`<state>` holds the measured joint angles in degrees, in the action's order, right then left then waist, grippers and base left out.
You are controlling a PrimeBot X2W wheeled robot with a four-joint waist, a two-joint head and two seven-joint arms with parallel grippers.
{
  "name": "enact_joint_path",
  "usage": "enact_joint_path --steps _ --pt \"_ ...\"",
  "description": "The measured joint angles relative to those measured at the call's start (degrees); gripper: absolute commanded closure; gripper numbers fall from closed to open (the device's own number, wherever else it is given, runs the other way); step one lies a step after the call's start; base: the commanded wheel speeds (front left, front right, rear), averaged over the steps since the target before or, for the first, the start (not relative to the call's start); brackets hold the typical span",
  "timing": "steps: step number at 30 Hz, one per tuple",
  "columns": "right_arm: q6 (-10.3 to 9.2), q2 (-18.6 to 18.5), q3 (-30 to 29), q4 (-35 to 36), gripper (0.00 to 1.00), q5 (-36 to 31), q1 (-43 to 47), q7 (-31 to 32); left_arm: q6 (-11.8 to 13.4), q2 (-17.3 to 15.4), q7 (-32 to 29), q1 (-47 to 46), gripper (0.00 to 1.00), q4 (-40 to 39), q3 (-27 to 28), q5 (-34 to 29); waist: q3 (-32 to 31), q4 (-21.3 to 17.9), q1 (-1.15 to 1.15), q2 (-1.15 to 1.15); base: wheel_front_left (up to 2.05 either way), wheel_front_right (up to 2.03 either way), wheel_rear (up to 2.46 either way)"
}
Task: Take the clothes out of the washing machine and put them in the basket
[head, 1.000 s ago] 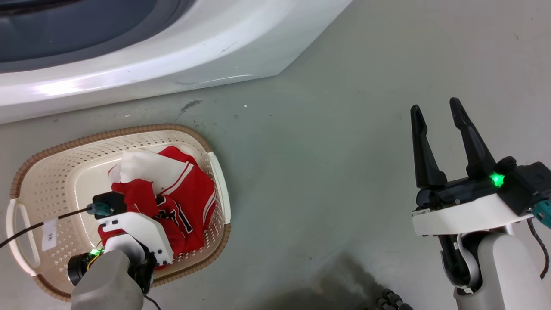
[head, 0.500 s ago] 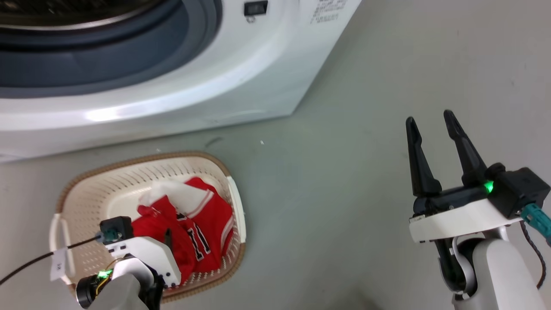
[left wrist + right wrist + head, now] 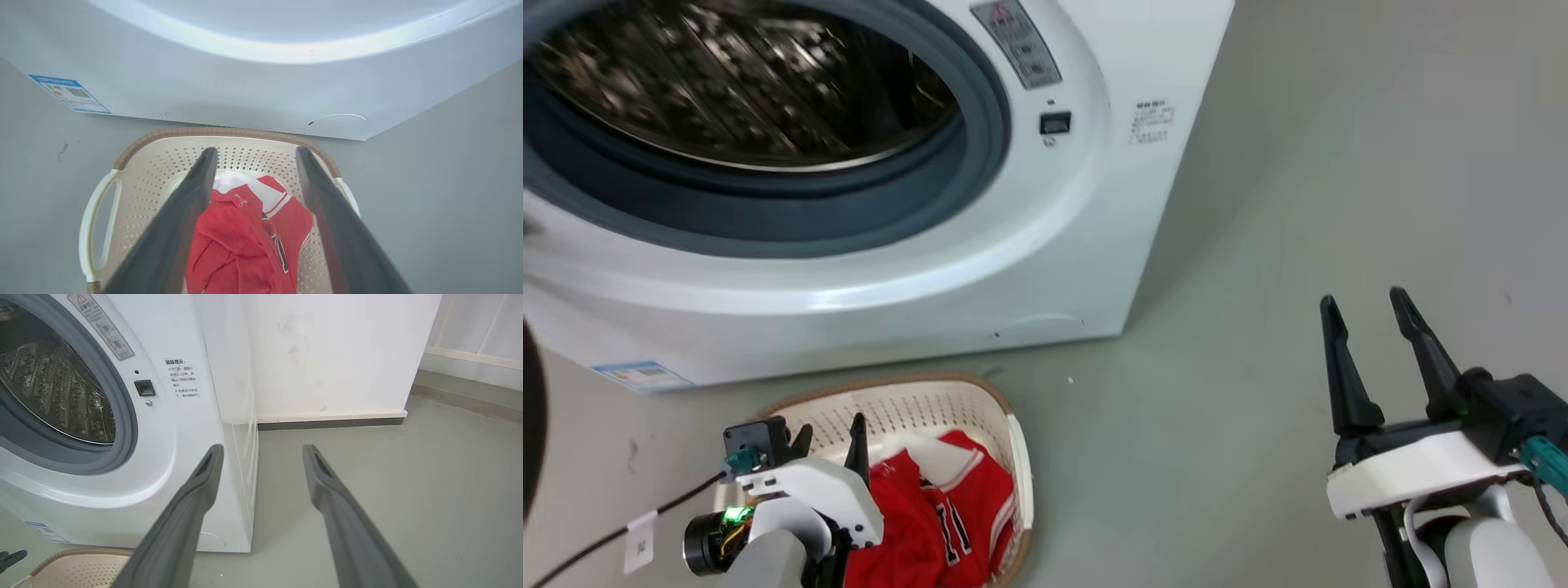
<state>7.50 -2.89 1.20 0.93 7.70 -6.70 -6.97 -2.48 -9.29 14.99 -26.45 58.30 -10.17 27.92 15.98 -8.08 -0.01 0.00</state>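
Left gripper (image 3: pixel 256 152): wide open, nothing between the fingers; it hangs above the basket (image 3: pixel 220 131), pointing to its far wall.
Right gripper (image 3: pixel 1364 298): also open and empty, over the bare floor (image 3: pixel 1258 204), well apart from the basket.
Clothes (image 3: pixel 253 228): both red pieces lie crumpled inside the basket; the plain cloth (image 3: pixel 229 249) lies partly on the jersey (image 3: pixel 292 220) with striped trim.
Basket: on the floor, just before the washing machine (image 3: pixel 1045 269).
Washing machine: its steel drum (image 3: pixel 735 90) is in view through the grey ring.
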Motion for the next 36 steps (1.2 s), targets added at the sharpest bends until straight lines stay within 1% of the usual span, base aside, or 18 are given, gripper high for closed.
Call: enact_joint_path --steps 5,9,11,14,17,21,25,29,31,36 --pt "0.0 0.02 -0.75 1.69 0.0 -0.52 2.65 1.55 0.97 0.37 0.08 4.52 0.0 -10.18 1.55 -3.7 -3.98 1.48 0.0 0.0 0.0 0.0 0.0" --pt "0.0 0.0 -1.31 2.97 0.0 -1.38 4.75 2.92 1.16 1.09 0.08 7.2 0.0 -18.3 2.31 -7.0 -6.53 2.81 -0.01 0.0 0.0 0.0 0.0" --pt "0.0 0.02 -1.43 3.55 0.0 -1.8 5.65 3.56 1.01 1.45 0.08 8.64 0.0 -21.92 3.12 -7.67 -7.74 3.36 -0.01 0.0 0.0 0.0 0.0" --pt "0.0 0.02 -1.93 4.56 0.0 -2.23 6.57 4.33 1.03 1.19 0.08 10.32 0.0 -27.6 3.82 -9.98 -9.22 4.0 -0.01 0.0 0.0 0.0 0.0" --pt "0.0 0.0 -2.44 5.09 0.0 -2.23 7.68 5.03 1.56 0.8 0.08 12.12 0.0 -33.04 4.45 -12.21 -10.52 4.5 -0.01 0.0 0.0 0.0 0.0" --pt "0.0 0.01 -2.83 5.69 0.0 -2.23 9.36 5.47 3.02 0.41 0.08 14.51 0.0 -39.24 5.01 -14.91 -12.19 4.97 0.0 0.0 0.0 0.0 0.0" --pt "0.0 0.01 -2.88 5.84 0.0 -2.24 10.81 6.0 3.99 -0.1 0.08 17.27 0.0 -43.19 5.3 -16.4 -13.96 5.31 0.0 0.0 0.0 0.0 0.0" --pt "0.0 0.01 -2.91 6.04 0.0 -3.42 12.93 6.86 4.36 -0.86 0.05 20.51 0.0 -44.82 4.9 -17.38 -16.08 5.74 0.0 0.0 0.0 0.0 0.0" --pt "0.0 0.02 -3.03 6.62 0.0 -3.72 14.3 7.53 5.09 -1.38 -0.98 22.68 0.0 -46.38 4.93 -17.59 -17.47 6.26 0.0 0.0 0.0 0.0 0.0" --pt "0.0 0.01 -3.25 7.38 0.0 -3.65 15.0 7.97 5.8 -1.44 -1.81 24.7 0.0 -47.73 5.13 -17.12 -18.38 6.35 0.0 0.0 0.0 0.0 0.0"
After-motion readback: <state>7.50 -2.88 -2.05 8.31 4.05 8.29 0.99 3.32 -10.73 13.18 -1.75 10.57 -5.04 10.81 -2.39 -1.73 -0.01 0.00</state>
